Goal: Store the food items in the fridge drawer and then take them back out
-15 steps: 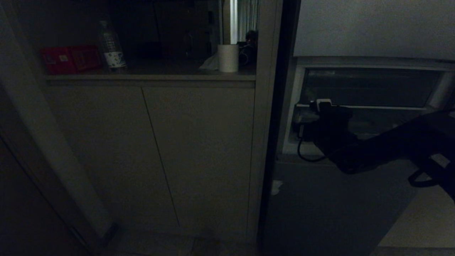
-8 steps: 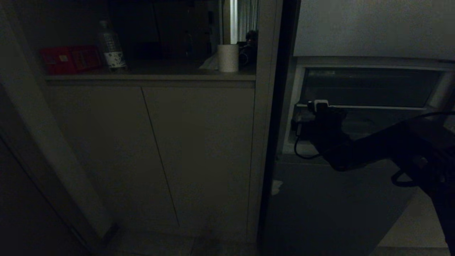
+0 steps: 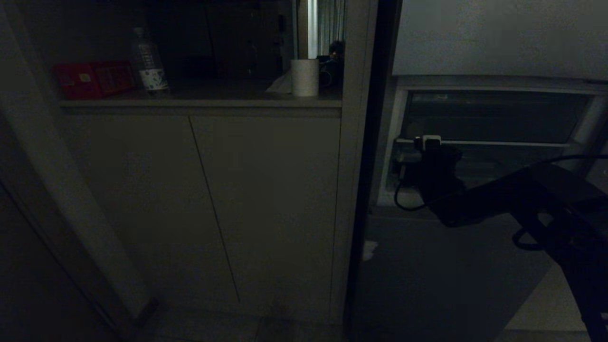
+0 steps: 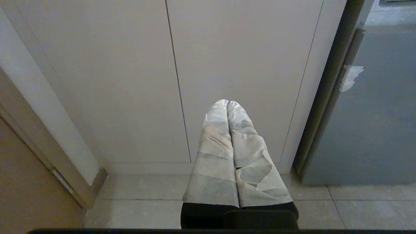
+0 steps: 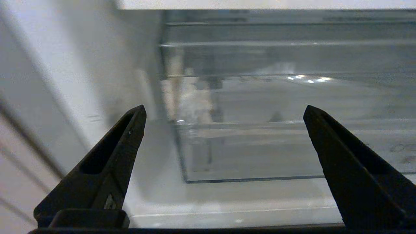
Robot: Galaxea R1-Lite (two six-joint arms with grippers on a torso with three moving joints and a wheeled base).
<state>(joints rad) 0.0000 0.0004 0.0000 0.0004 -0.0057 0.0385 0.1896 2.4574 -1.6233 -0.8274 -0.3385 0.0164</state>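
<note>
The fridge drawer (image 3: 513, 164) of clear plastic spans the open fridge compartment at the right. My right gripper (image 3: 407, 167) is at its left end, dark against the plastic. In the right wrist view the right gripper (image 5: 224, 108) is open, with nothing between its black fingers (image 5: 113, 152). It faces the fridge drawer's see-through front (image 5: 276, 149) at close range. No food items show in the drawer. Two red box-like things (image 3: 92, 78) lie on the counter at far left; I cannot tell whether they are the food. My left gripper (image 4: 227, 102) hangs shut and empty, parked low in front of the cabinet doors.
A clear bottle (image 3: 148, 59) and a white roll (image 3: 304, 77) stand on the counter (image 3: 204, 102) above the cabinet doors (image 3: 266, 204). A dark vertical fridge edge (image 3: 368, 190) separates cabinet from fridge. A darker compartment (image 3: 494, 116) sits above the drawer. Tiled floor (image 4: 139, 195) lies below.
My right arm has reached a little further in, its elbow swinging left and lower. The gripper stays open at the drawer's left end. The left arm has not moved.
</note>
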